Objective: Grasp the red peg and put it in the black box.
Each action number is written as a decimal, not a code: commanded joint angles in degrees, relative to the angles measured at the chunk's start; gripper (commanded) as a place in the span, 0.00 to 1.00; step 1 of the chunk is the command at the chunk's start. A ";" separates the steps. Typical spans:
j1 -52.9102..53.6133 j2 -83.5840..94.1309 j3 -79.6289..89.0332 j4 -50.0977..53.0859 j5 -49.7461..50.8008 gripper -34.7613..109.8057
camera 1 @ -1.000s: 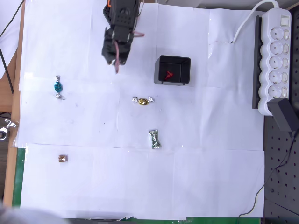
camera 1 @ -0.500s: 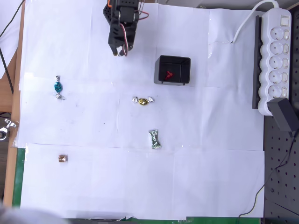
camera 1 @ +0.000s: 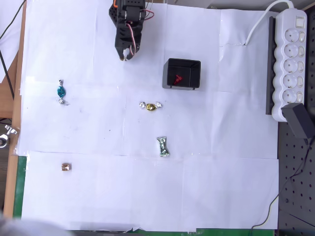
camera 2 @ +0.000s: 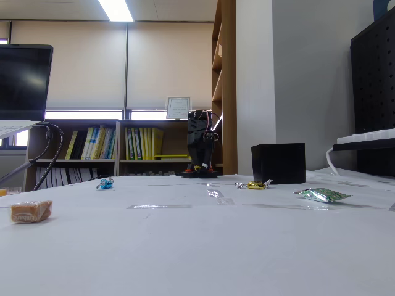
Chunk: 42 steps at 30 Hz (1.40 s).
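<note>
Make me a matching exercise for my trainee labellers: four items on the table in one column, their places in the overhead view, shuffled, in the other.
Items:
1. red peg
2. teal candy
3. brown caramel-like sweet
4. silver-green wrapper

Places:
A. lower left of the white paper
B. inside the black box
C. just below the gold candy
D. left side, level with the box

Pairs: 1-B, 2-D, 3-A, 4-C

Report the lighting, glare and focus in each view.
Overhead view: even, bright light on the white paper, faint shadows, sharp, blur only at the bottom-left corner. Fixed view: backlit by windows and a ceiling lamp, the black box dark, glare on the tabletop.
</note>
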<state>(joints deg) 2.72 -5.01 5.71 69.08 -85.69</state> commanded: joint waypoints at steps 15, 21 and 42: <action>-1.05 -7.91 -4.22 10.02 -0.18 0.24; -1.41 -7.91 -6.15 13.10 -2.72 0.24; -2.72 -8.00 -9.14 12.83 -1.76 0.27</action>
<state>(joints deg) 0.53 -7.73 1.23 76.38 -86.66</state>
